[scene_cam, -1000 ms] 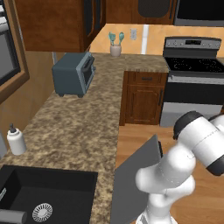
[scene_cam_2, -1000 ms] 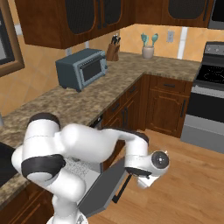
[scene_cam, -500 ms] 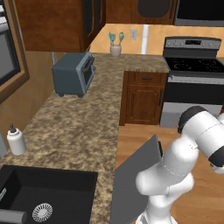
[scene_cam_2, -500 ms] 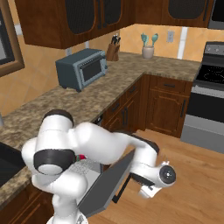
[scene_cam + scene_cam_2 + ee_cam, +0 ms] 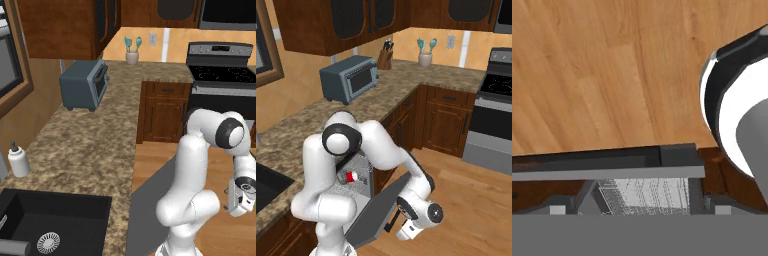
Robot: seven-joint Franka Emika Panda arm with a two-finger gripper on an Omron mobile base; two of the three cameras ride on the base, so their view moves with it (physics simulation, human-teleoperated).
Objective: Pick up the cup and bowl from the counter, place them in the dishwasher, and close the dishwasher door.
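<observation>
The red cup (image 5: 350, 176) lies on its side in the grey wire rack (image 5: 359, 166) of the open dishwasher under the counter (image 5: 391, 95). The bowl is out of view. The dishwasher door (image 5: 380, 210) is a flat grey panel standing half raised, slanting out over the wooden floor. My gripper (image 5: 394, 220) hangs low at the door's free outer edge, open, with nothing held. In the left base view the gripper (image 5: 235, 198) hangs over the floor to the right of the door (image 5: 150, 200). The hand view looks down past the door's edge (image 5: 607, 172) into the rack (image 5: 647, 192).
A blue-grey toaster oven (image 5: 83, 85) stands on the counter's far part, and a white soap bottle (image 5: 19, 161) beside the black sink (image 5: 50, 227). The stove (image 5: 225, 75) is at the right, beyond brown cabinets (image 5: 448, 120). Open wooden floor (image 5: 471, 200) lies right of the door.
The arm has drawn back in towards the door, and the hand has dropped lower beside the door's free edge. The gripper has stayed open. The cup has not moved.
</observation>
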